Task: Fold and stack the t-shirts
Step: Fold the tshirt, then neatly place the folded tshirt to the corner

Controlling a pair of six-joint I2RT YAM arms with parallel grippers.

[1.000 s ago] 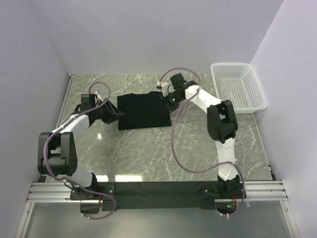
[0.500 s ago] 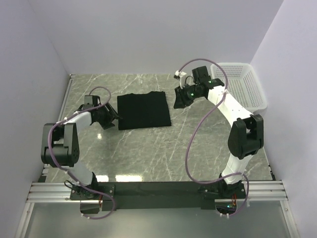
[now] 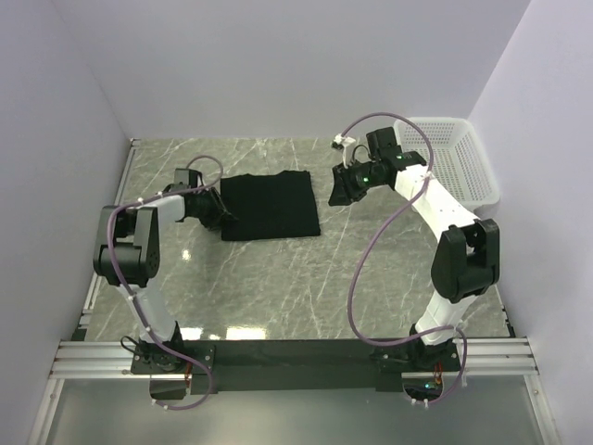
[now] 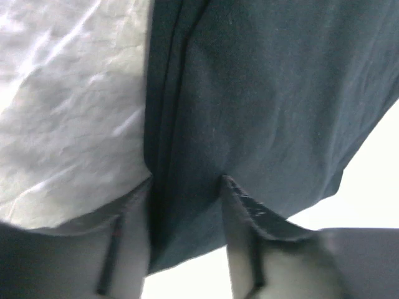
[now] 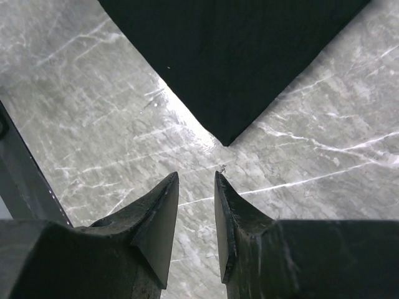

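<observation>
Our spread left pincer (image 4: 187, 180) straddles the layered edge of the soft, floppy folded black cloth t-shirt (image 3: 271, 206); we'd pinch there. Our right pincer (image 5: 196, 177) hangs parted, empty.

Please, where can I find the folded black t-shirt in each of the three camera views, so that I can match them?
Top external: the t-shirt lies on the table, a little left of centre.
Left wrist: it fills the centre and right, very near.
Right wrist: it is at top centre, one corner pointing down.
Shared landmark: the grey marble table, beside the cloth in every view.
</observation>
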